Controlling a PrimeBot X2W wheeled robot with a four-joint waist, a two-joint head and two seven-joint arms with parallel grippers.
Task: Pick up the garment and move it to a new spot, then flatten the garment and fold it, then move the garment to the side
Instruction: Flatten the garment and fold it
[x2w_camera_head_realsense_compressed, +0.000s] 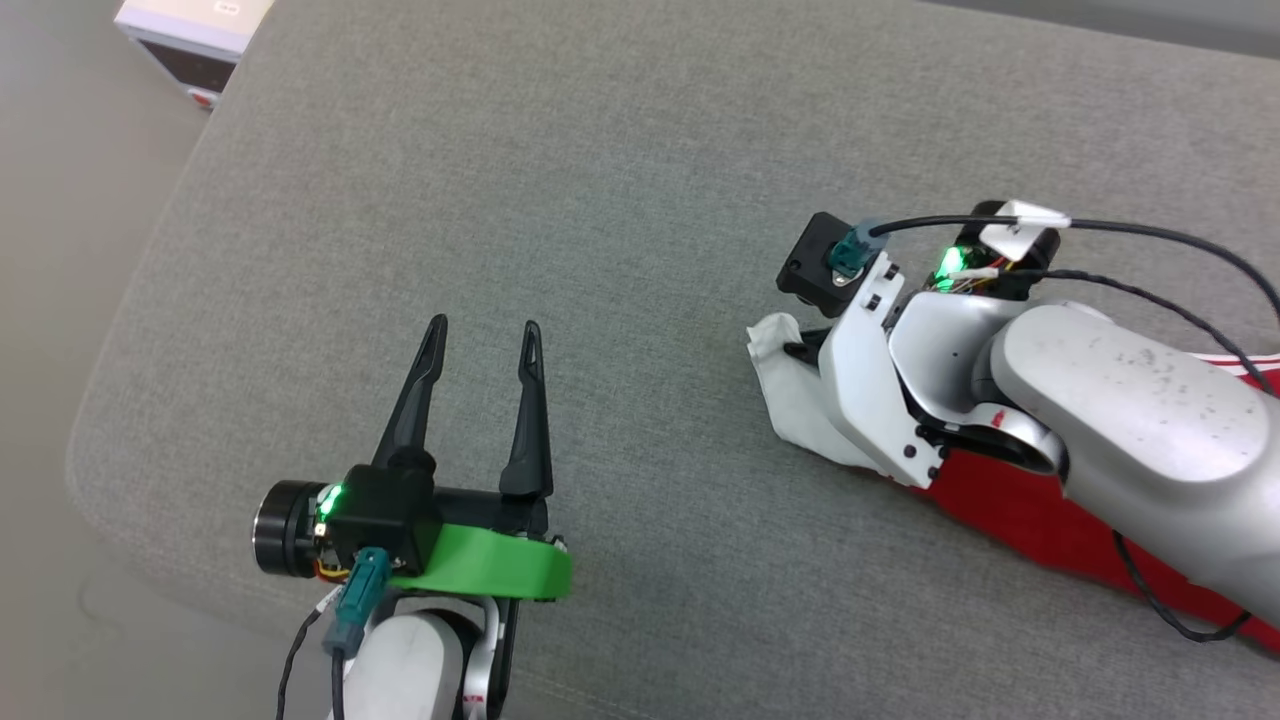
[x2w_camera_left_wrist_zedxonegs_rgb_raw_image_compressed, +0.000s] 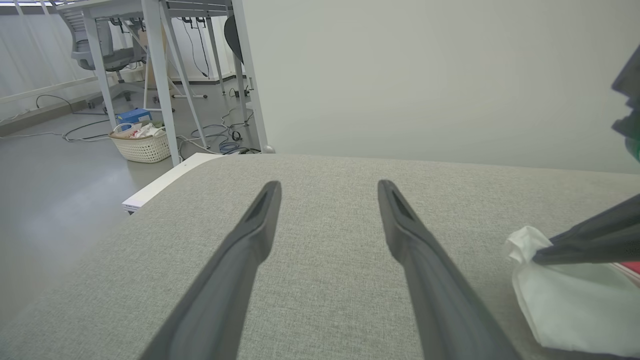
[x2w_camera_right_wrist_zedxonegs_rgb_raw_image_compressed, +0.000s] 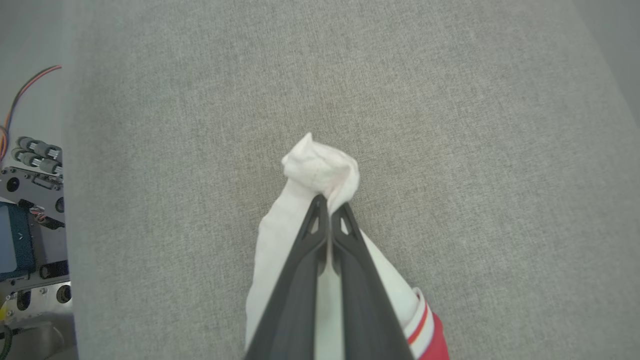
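My right claw (x2w_camera_right_wrist_zedxonegs_rgb_raw_image_compressed: 329, 206) is pressed together, pinching the white sleeve of the garment (x2w_camera_right_wrist_zedxonegs_rgb_raw_image_compressed: 320, 167), which lies on the grey cushion (x2w_camera_head_realsense_compressed: 600, 200) at lower right of the head view. My left claw (x2w_camera_head_realsense_compressed: 485, 338) is spread, well apart from it at lower left. My right forearm (x2w_camera_head_realsense_compressed: 1130, 400) hides most of the red body.

Light is bright, soft and even across the grey cushion (x2w_camera_head_realsense_compressed: 620, 180). Its weave reads sharp at mid-frame, and the shadows on it are faint and diffuse. Small green lamps (x2w_camera_head_realsense_compressed: 948, 262) glow at the wrists with a slight bloom. In the left wrist view the white part of the garment (x2w_camera_left_wrist_zedxonegs_rgb_raw_image_compressed: 570, 310) is nearly washed out. At far left the table legs (x2w_camera_left_wrist_zedxonegs_rgb_raw_image_compressed: 155, 75) lean from wide-angle distortion, and the left gripper (x2w_camera_left_wrist_zedxonegs_rgb_raw_image_compressed: 327, 184) goes soft toward the near bottom edge. In the right wrist view the cushion's left edge is blurred.
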